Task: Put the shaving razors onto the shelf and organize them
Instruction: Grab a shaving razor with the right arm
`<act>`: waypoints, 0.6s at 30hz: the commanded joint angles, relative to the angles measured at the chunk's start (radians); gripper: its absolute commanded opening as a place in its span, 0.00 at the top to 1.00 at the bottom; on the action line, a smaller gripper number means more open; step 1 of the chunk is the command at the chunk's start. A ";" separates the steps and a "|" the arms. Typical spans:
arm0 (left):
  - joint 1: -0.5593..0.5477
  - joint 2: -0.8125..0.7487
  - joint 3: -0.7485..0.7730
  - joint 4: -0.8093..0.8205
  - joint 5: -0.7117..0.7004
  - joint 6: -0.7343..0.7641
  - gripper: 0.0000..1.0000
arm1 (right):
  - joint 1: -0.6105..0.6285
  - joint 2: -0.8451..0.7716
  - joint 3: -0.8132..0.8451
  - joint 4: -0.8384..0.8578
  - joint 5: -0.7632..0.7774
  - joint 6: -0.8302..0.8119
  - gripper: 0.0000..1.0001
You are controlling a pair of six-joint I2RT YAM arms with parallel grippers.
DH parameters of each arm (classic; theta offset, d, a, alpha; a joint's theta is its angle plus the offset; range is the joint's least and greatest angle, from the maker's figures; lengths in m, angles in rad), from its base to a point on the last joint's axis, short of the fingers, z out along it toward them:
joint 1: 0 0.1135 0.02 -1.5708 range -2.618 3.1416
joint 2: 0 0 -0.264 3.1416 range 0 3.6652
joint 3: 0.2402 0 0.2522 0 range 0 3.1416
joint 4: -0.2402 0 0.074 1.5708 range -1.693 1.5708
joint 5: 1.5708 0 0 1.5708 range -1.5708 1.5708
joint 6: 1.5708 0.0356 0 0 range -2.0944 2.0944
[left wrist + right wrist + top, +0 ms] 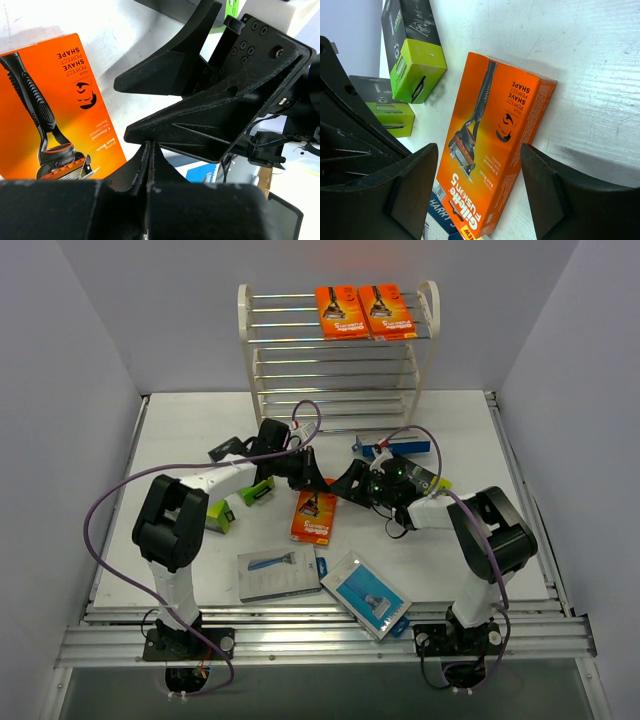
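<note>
now | orange razor pack (495,140) | just beneath spread right claw (477,155)

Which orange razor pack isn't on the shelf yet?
The orange pack lying flat on the table, close by the open right gripper. The other two orange packs sit side by side on the shelf's top tier.
</note>
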 commanded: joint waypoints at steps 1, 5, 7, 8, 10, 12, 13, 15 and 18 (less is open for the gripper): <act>-0.019 -0.027 -0.004 0.033 0.041 -0.008 0.98 | 0.018 -0.038 0.069 0.054 -0.050 0.011 0.37; -0.004 -0.039 -0.001 -0.007 0.001 0.008 0.89 | 0.016 -0.061 0.035 0.033 -0.045 0.001 0.37; 0.007 -0.047 -0.003 -0.020 -0.026 0.017 0.84 | 0.019 -0.082 0.014 0.030 -0.039 0.000 0.37; 0.013 -0.050 -0.004 -0.026 -0.029 0.017 0.78 | 0.019 -0.090 0.003 0.025 -0.038 -0.002 0.37; 0.037 -0.057 -0.010 -0.024 -0.032 0.015 0.71 | 0.018 -0.113 -0.026 0.010 -0.025 -0.009 0.37; 0.054 -0.064 -0.014 -0.026 -0.039 0.020 0.64 | 0.018 -0.125 -0.042 0.005 -0.022 -0.014 0.37; 0.068 -0.071 -0.014 -0.039 -0.055 0.026 0.62 | 0.018 -0.136 -0.057 0.000 -0.016 -0.014 0.37; 0.079 -0.077 -0.010 -0.058 -0.080 0.050 0.58 | 0.018 -0.144 -0.066 0.000 -0.015 -0.012 0.37; 0.087 -0.085 0.000 -0.110 -0.149 0.086 0.55 | 0.019 -0.161 -0.079 -0.010 -0.009 -0.014 0.37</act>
